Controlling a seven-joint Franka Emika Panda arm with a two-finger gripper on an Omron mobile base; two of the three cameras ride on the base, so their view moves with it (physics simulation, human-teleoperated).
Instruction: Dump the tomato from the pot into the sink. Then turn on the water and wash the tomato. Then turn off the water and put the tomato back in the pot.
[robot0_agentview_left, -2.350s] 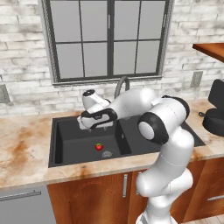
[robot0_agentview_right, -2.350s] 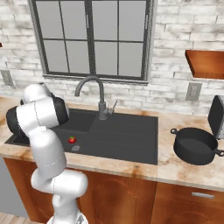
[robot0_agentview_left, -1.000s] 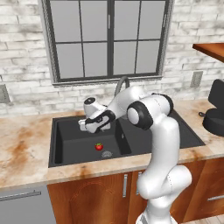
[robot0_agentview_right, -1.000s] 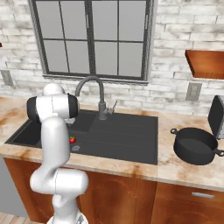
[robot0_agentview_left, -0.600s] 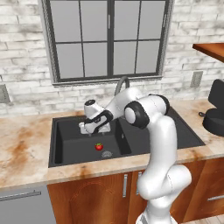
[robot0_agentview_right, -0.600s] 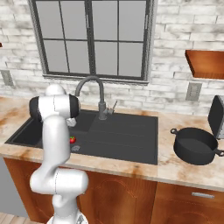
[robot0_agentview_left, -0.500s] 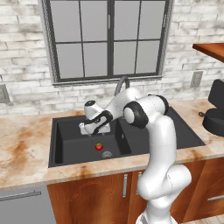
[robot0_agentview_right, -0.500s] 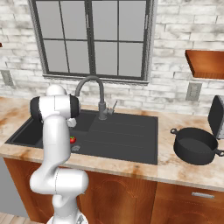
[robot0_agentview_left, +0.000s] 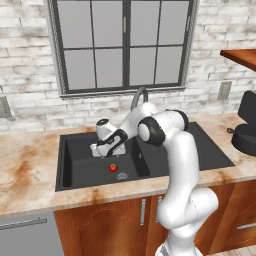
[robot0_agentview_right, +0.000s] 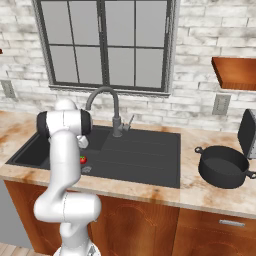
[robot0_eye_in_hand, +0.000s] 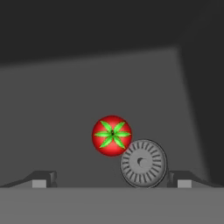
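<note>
Bright red tomato (robot0_eye_in_hand: 112, 135) with a green star-shaped stem top; matte black sink (robot0_agentview_left: 80, 165); ribbed grey metal drain (robot0_eye_in_hand: 143, 163); black pot (robot0_agentview_right: 222, 166); mottled tan worktop (robot0_agentview_left: 25, 180).

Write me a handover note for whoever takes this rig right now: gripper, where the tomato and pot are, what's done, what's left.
Gripper: open, empty, hovering inside the sink basin above the tomato.
Tomato: on the basin floor, stem up, right beside the round drain.
Pot: upright on the counter right of the sink, empty.
Faucet: no water running.
Done: tomato dumped into the sink.
Left: whether it has been washed cannot be told from here. If not, turn the water on, wash, turn it off. Then grasp the tomato and return it to the pot.
</note>
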